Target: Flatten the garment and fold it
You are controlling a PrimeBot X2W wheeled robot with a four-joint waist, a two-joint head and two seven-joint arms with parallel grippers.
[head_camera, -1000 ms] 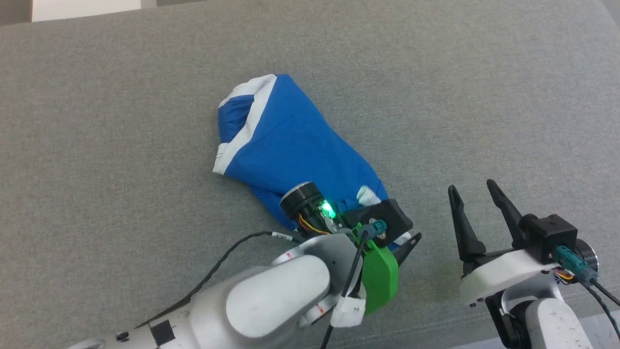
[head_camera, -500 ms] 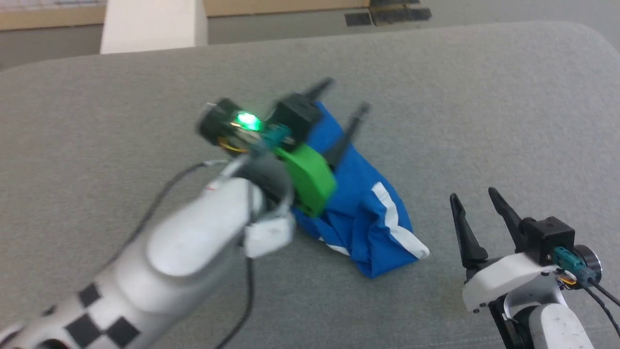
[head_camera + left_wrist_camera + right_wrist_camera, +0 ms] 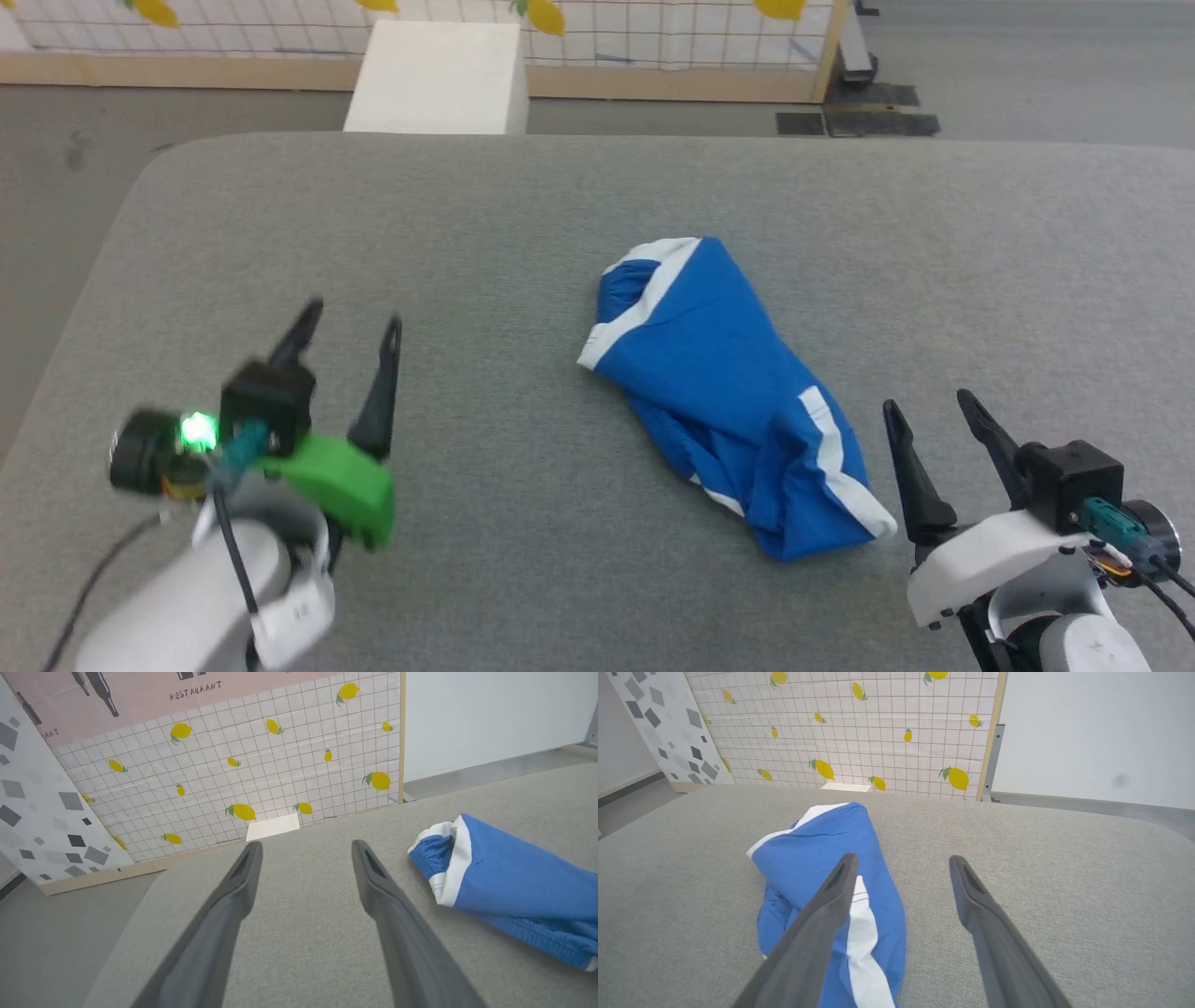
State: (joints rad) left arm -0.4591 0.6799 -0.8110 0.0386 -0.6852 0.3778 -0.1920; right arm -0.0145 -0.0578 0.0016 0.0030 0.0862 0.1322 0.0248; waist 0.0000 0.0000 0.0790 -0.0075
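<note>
The garment [image 3: 724, 397], bright blue shorts with white stripes, lies crumpled in a long bundle on the grey padded surface [image 3: 523, 233], running from centre toward the lower right. The garment [image 3: 509, 886] lies right of the fingers in the left wrist view. In the right wrist view the garment [image 3: 822, 858] lies partly behind the left finger. My left gripper [image 3: 352, 319] stands open and empty over bare surface, well to the garment's left. My right gripper [image 3: 924, 403] is open and empty, just right of the bundle's near end.
Beyond the surface's far edge stand a white box [image 3: 437, 79] and a lemon-print grid panel [image 3: 579, 33] on a wooden base. The floor [image 3: 56, 131] drops away at the rounded left corner. A white wall [image 3: 1092, 732] stands at the right.
My left gripper has left the garment and swung back to the lower left, empty. The garment's near end now lies folded over, showing a white stripe. The head camera has tilted up.
</note>
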